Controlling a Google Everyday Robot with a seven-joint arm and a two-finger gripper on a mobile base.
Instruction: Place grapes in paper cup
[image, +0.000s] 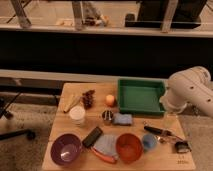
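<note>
Task not started. Grapes (88, 98) lay on the table (61, 131), just behind the paper cup (77, 114). Gripper (170, 119) hung off the green tray (141, 82), close by; grip state could not be told. Pickup and drop both remained.

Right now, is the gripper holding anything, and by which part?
Not the grapes: they lie on the table, while the gripper hangs far right beside the green tray.

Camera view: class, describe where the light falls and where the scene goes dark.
In the camera view the wooden table is evenly, warmly lit; the grapes and paper cup cast only faint shadows; a dark band lies behind the table; the white arm is brightest, its gripper hanging over the table's right side, near the green tray.
</note>
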